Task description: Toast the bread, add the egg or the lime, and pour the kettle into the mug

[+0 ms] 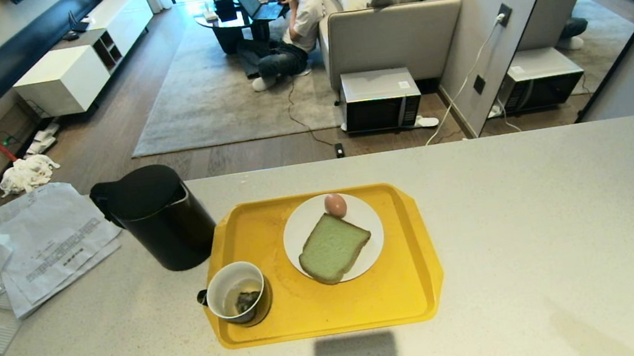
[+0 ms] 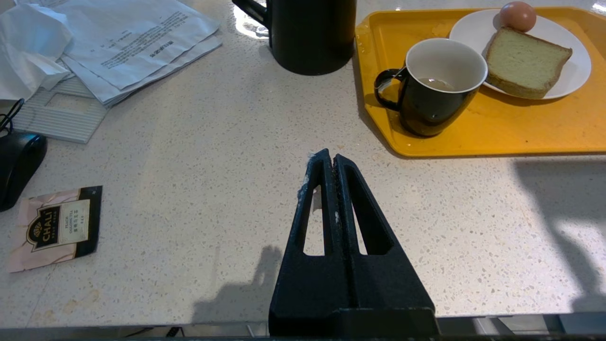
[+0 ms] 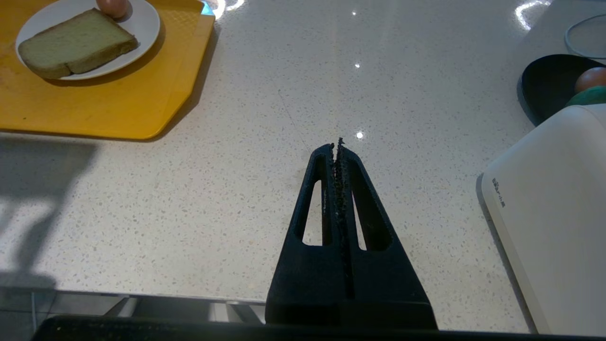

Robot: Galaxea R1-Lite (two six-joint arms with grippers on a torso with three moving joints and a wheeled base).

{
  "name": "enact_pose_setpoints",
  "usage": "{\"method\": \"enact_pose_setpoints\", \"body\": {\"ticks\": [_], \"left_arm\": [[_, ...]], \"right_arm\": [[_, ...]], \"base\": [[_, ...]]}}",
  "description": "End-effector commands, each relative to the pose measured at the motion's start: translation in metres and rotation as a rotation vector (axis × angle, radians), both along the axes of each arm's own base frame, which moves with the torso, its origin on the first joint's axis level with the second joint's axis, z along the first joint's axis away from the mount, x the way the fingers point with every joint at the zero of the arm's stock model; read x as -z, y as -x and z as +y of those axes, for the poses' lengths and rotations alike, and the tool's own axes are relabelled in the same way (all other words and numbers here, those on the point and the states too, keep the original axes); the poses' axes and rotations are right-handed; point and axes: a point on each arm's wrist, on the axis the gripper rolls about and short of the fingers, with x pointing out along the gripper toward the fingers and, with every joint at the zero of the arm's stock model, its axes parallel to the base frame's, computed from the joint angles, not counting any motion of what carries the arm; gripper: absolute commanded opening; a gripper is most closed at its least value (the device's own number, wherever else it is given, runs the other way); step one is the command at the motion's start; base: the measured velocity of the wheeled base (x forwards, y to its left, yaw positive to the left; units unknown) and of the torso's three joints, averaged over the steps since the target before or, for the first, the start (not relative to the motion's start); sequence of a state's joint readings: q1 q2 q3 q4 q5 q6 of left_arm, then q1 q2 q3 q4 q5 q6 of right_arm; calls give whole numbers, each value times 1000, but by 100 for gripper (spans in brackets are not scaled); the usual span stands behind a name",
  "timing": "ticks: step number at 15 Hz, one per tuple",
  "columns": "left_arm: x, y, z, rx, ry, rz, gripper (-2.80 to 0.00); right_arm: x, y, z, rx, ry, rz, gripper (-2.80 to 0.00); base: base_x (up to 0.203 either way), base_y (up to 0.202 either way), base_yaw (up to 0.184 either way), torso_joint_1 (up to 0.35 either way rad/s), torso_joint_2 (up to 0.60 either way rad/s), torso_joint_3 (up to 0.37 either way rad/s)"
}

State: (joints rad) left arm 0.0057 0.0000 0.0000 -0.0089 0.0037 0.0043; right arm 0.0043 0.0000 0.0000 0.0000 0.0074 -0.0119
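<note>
Head view: bread [image 1: 333, 247] and egg [image 1: 335, 205] plated on yellow tray [image 1: 411, 288], mug [image 1: 238, 292] alongside, kettle [image 1: 157, 217] just beside on bench [image 1: 513, 225], seemingly served. Wrist views: left claw [image 2: 329, 157], right claw [image 3: 336, 148] closed, empty, parked over bench.

We see a speckled, polished stone counter [image 1: 513, 225], a smooth yellow plastic tray [image 1: 411, 288], a glossy white plate [image 1: 305, 228], a matt black kettle [image 1: 160, 220], a glossy black mug [image 2: 428, 102], porous bread [image 1: 332, 248], and crumpled paper [image 1: 49, 238].
</note>
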Motion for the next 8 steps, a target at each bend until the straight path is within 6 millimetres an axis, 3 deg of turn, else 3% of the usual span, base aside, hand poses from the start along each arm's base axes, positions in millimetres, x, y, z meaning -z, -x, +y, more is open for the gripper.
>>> {"method": "enact_pose_setpoints", "body": {"ticks": [1, 8], "left_arm": [[0, 0, 0, -1, 0, -2, -280], [0, 0, 0, -1, 0, -2, -280]], "right_arm": [[0, 0, 0, -1, 0, 2, -280], [0, 0, 0, -1, 0, 2, -280]], "base": [[0, 0, 0, 0, 0, 0], [0, 0, 0, 0, 0, 0]]}}
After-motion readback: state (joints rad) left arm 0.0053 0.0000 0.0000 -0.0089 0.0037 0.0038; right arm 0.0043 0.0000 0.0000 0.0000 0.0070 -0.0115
